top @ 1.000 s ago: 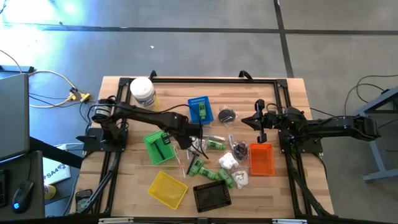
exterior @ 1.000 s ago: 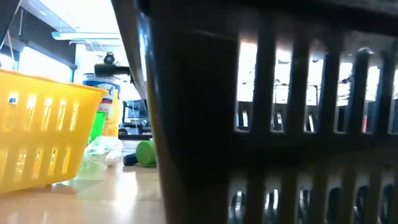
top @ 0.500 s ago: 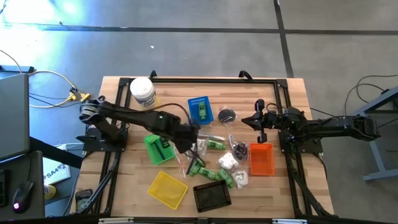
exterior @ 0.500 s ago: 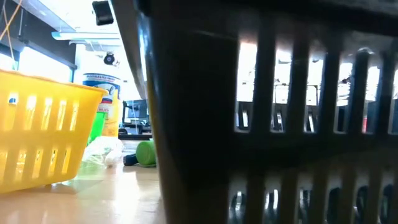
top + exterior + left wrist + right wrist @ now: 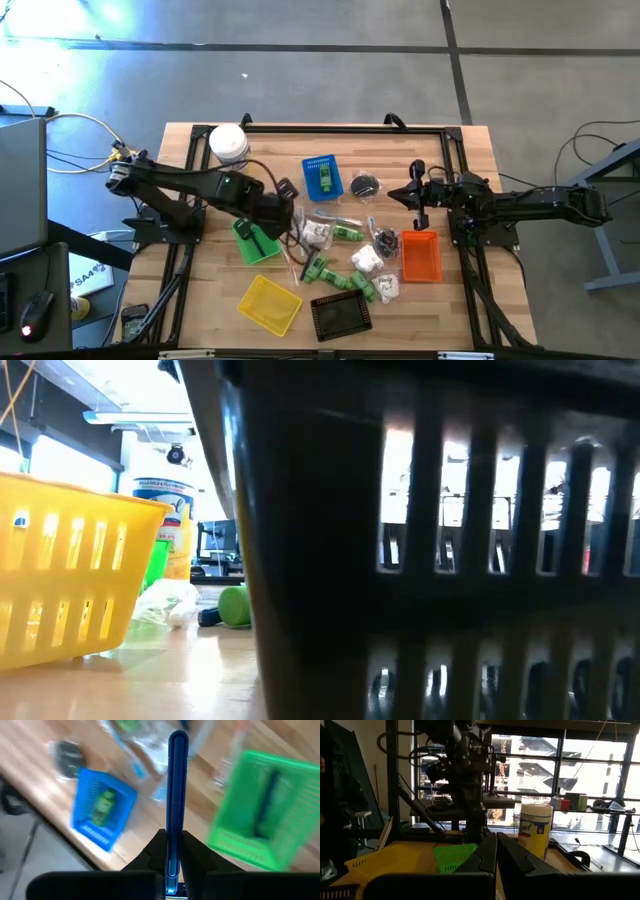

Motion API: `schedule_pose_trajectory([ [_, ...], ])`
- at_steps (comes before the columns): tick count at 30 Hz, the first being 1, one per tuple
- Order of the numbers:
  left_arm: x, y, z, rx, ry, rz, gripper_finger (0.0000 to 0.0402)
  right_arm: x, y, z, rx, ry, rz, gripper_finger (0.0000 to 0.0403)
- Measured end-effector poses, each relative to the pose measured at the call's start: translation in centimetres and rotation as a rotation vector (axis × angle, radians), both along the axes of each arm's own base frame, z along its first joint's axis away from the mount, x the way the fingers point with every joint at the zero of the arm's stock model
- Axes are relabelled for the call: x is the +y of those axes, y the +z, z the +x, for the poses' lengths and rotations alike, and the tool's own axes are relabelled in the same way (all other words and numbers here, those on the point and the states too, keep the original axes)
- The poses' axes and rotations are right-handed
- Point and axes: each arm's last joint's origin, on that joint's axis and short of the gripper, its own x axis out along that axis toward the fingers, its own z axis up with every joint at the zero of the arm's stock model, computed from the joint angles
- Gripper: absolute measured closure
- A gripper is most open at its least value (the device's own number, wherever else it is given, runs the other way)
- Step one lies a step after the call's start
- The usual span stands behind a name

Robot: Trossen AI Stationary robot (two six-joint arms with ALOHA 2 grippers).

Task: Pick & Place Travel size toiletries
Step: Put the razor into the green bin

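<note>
Since the earlier frame the left gripper [image 5: 291, 212] has drawn back toward nine o'clock, away from the toiletry pile and close to the green mesh basket [image 5: 252, 238]. Its jaws are clamped on a thin blue stick [image 5: 177, 795], whose long axis runs straight out from the fingertips, free end pointing away from the wrist, above the table between the green basket [image 5: 257, 830] and the blue mesh basket [image 5: 102, 807]. The right gripper [image 5: 418, 205] waits at three o'clock, jaws closed, holding nothing.
</note>
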Motion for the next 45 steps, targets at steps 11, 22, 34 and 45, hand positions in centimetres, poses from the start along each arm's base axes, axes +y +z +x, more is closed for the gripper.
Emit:
schedule_pose_trajectory([
  [11,-1.2,-6.7,-1.9,0.157,0.033,-0.028,0.0378,0.0,0.0,0.0,-0.001,-0.003,0.001,0.0399],
  [22,-1.3,-12.0,-2.9,0.228,0.035,-0.089,0.0378,0.0,0.0,0.0,-0.002,-0.005,0.001,0.0399],
  [34,-1.1,-15.1,-3.5,0.217,0.032,-0.097,0.0378,0.0,0.0,0.0,-0.001,-0.005,0.001,0.0399],
  [45,-1.0,-16.4,-4.1,0.226,0.032,-0.096,0.0377,0.0,0.0,0.0,-0.002,-0.006,0.001,0.0399],
])
